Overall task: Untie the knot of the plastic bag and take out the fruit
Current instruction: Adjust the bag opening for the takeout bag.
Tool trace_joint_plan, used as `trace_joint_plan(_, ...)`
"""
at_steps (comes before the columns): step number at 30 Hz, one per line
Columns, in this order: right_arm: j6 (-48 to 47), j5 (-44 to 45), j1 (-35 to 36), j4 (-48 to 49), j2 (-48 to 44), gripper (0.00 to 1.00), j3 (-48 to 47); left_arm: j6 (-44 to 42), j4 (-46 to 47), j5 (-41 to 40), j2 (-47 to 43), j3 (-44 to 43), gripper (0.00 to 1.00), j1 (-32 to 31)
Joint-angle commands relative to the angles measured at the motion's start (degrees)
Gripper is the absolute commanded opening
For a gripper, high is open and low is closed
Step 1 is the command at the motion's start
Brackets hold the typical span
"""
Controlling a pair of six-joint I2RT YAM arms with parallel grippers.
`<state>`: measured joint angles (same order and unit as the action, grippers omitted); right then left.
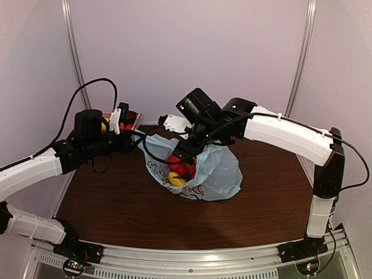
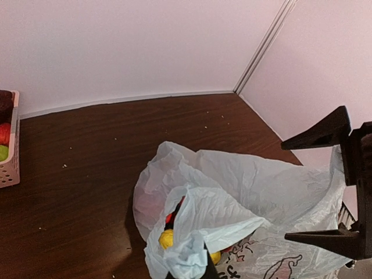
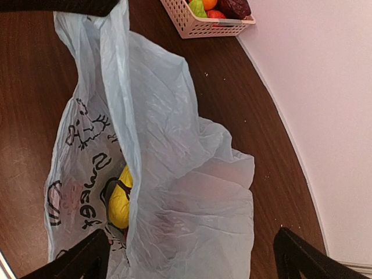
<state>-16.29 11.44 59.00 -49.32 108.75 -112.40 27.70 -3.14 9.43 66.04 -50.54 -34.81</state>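
L hand [image 1: 135,139] clenched on a fold of the plastic bag [image 1: 218,171] at its left rim; that strip stands up taut from the rest. R hand [image 3: 193,231] released, fingers spread wide, hanging over the bag's open mouth; can't tell if it touches the plastic. Bag slumped mid tabletop [image 1: 116,215], cartoon print facing near-left. Fruit [image 1: 180,167] inside: red bit shows thru the mouth, yellow piece [image 3: 119,200] just beside it; any others can't be made out. Pink basket [image 3: 197,23] at far-left corner by wall, well apart from bag, w/ orange, green, red pcs in it.
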Motion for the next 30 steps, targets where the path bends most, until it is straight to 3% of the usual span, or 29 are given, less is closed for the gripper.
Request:
trace_joint_plan(1, -3.85, -1.9, -0.27, -4.34, 2.12, 0.99, -2.61, -0.99, 1.25, 0.52, -0.39, -1.62, 0.0, 0.35)
trace_joint_plan(7, -1.3, -2.09, -0.29, 5.96, 2.26, 0.98, 2.87, -0.72, 2.6, 0.84, -0.21, -1.31, 0.0, 0.35)
trace_joint_plan(12, 0.46, 2.8, -0.59, 8.6, 5.03, 0.74, 3.06, -1.09, 2.29, 0.52, -0.46, -1.55, 0.0, 0.35)
trace_joint_plan(13, 0.74, 3.75, -0.82, 8.9, 5.22, 0.66, 3.0, -1.15, 2.14, 0.43, -0.55, -1.57, 0.0, 0.35)
trace_joint_plan(16, 1.83, 7.07, -2.42, 9.46, 4.59, 0.22, 2.12, -1.72, 1.57, -0.16, -0.67, -1.73, 0.0, 0.35)
trace_joint_plan(18, 2.64, 9.78, -4.32, 9.72, 3.42, 0.01, 0.87, -2.33, 1.46, 0.09, -0.34, -2.3, 0.0, 0.35)
trace_joint_plan(25, 1.49, 16.17, -9.84, 8.24, -1.09, 0.0, -9.65, -7.57, 2.22, 9.0, 6.08, -10.7, 0.0, 0.35)
trace_joint_plan(30, 1.62, 12.98, -9.85, 8.46, -5.91, 0.0, -9.97, -10.29, 1.8, 9.83, 10.0, -16.06, 0.0, 0.35)
